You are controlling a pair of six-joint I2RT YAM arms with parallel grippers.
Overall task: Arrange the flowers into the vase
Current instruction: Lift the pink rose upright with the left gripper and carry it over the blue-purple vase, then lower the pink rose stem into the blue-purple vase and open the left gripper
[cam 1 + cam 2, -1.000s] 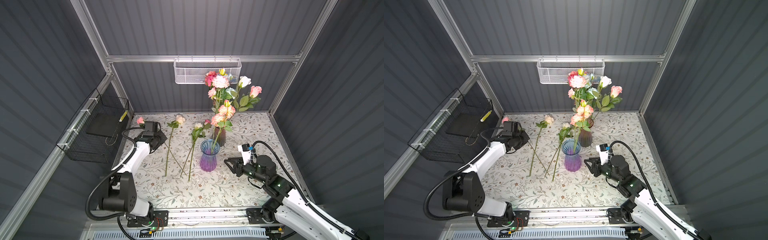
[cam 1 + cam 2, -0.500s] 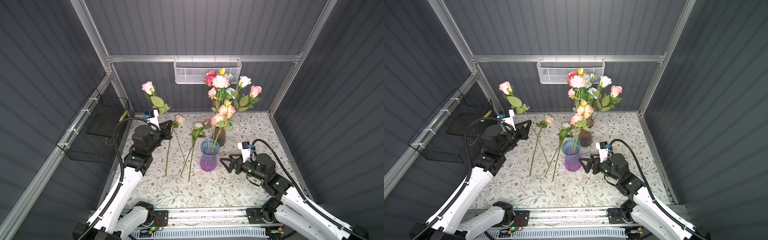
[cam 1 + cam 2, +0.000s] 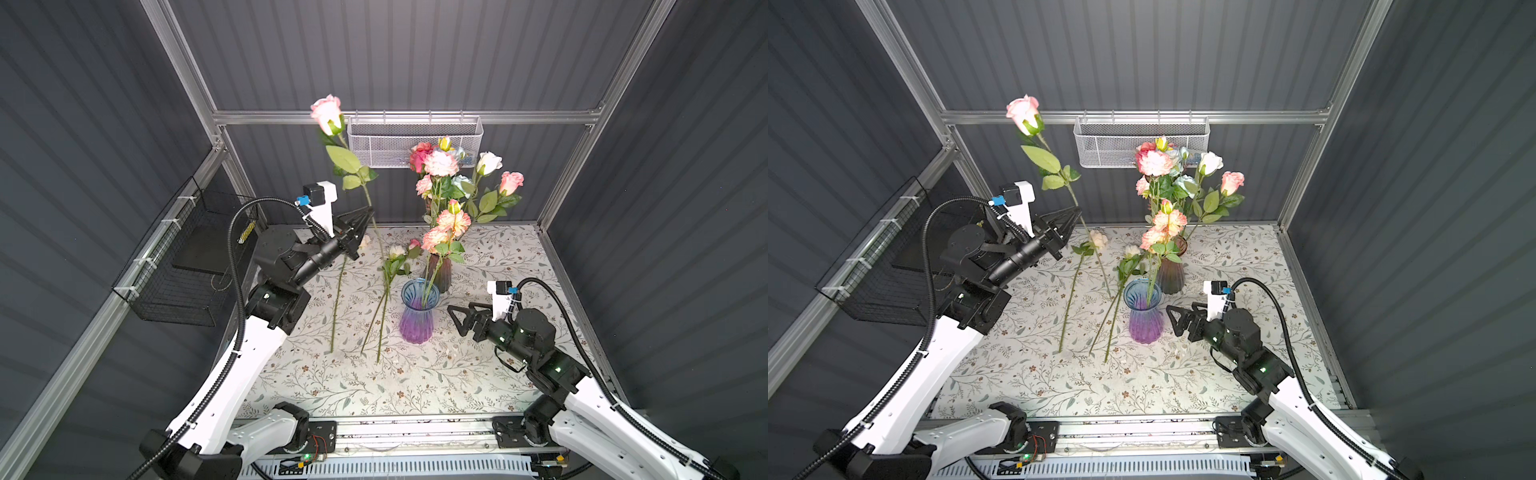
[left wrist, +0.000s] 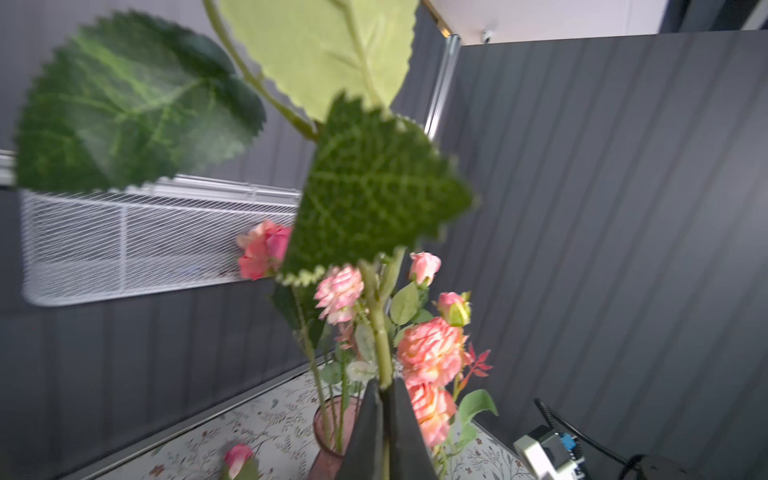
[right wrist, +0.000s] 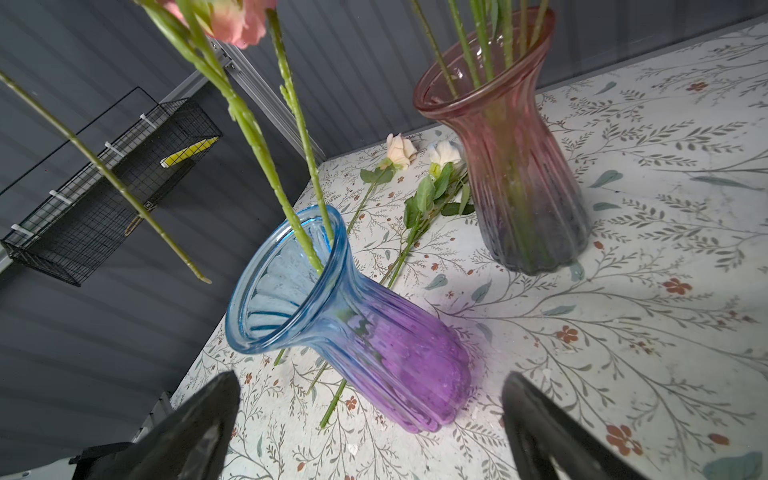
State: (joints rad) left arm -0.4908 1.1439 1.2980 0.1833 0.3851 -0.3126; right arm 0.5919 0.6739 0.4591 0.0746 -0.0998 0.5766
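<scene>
My left end effector [image 3: 367, 212] is clamped on a pink rose [image 3: 327, 114] stem, holding it raised above the desk [image 3: 457, 386]. My right end effector [image 3: 462, 316], jaws apart, sits just beside the blue vase [image 3: 417, 322]; three flowers [image 3: 395, 264] lie on the desk.

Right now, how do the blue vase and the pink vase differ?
Colour: the blue vase fades from a blue rim to a purple base; the pink vase fades from pink to dark grey. Fill: the blue vase holds two flowers, the pink vase a fuller bunch. Place: the blue vase stands in front, the pink vase behind it, apart. Both are upright ribbed glass with flared rims.
</scene>
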